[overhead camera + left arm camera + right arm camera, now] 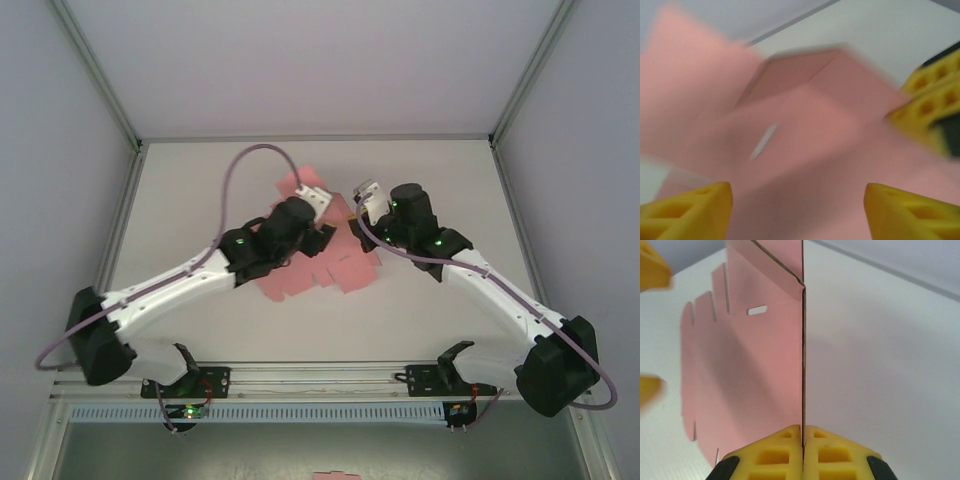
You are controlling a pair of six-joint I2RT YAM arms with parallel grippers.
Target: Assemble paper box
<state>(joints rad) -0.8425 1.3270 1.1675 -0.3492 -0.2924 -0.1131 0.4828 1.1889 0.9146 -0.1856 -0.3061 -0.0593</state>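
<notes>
Right end effector [802,439] pinching paper box [750,365]; white table [880,365], grey walls [50,120]

Motion-blurred pink thin-card sheet [805,150] with one panel folded up into a sloping wall and a small pale slot [762,142] near centre. Left jaws, yellow lattice, stand wide apart at the bottom corners. Right jaws, also yellow lattice, at the sheet's right edge. White tabletop [880,30] behind.
</notes>
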